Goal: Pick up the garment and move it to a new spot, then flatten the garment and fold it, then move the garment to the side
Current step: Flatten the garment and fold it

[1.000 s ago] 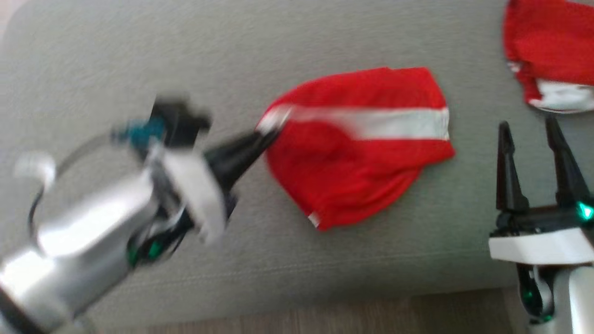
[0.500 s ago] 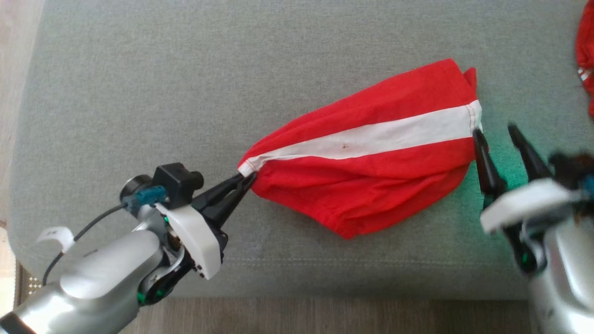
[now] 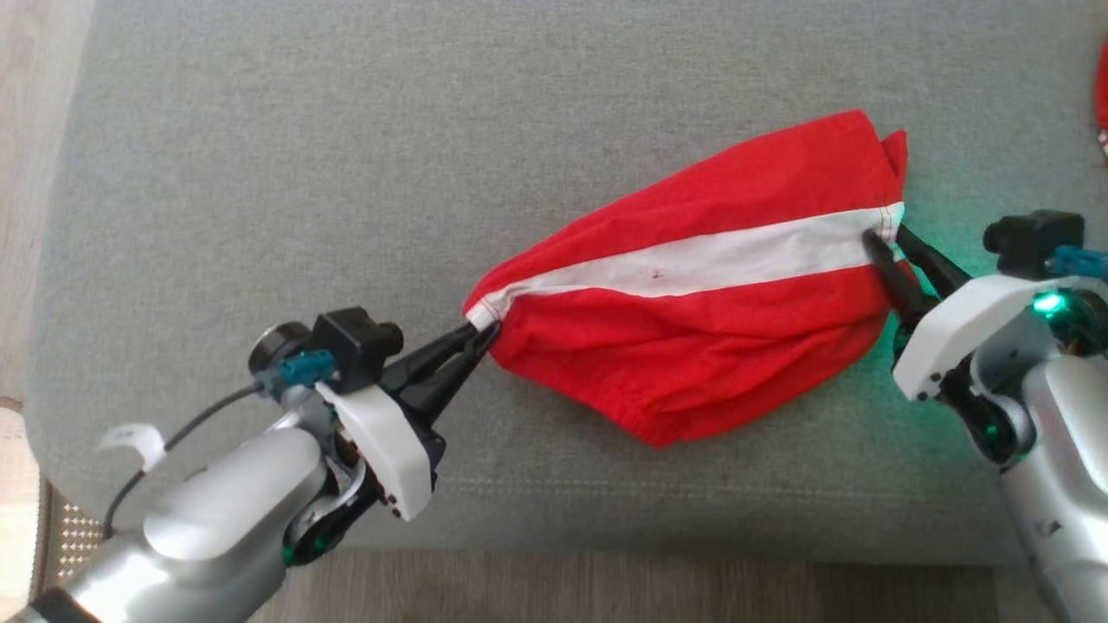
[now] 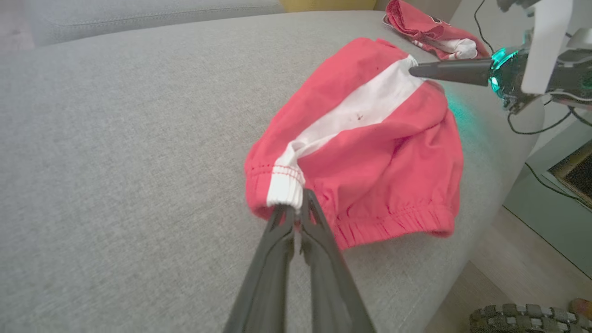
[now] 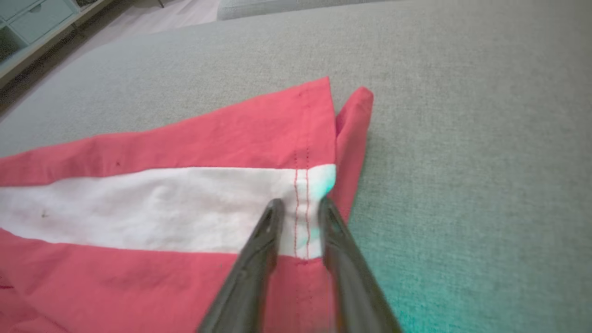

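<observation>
The garment (image 3: 692,329) is a pair of red shorts with a white side stripe, lying stretched out on the grey sofa cushion (image 3: 346,173). My left gripper (image 3: 480,333) is shut on the white waistband corner at its left end, seen close in the left wrist view (image 4: 298,203). My right gripper (image 3: 883,238) is at the garment's right hem. In the right wrist view its fingers (image 5: 299,206) straddle the stitched white hem with a gap still between them, resting on the garment (image 5: 185,138). The left wrist view shows the garment (image 4: 370,152) with the right gripper (image 4: 411,70) at its far end.
A second red and white garment (image 4: 430,32) lies at the cushion's far right, its edge just showing in the head view (image 3: 1103,95). The cushion's front edge borders wooden floor (image 3: 606,597). A pale cabinet (image 5: 27,23) stands beyond the sofa.
The head camera has shifted. My right gripper has come in from the lower right to the garment's right hem and its jaws have narrowed. The left gripper keeps its hold on the waistband corner.
</observation>
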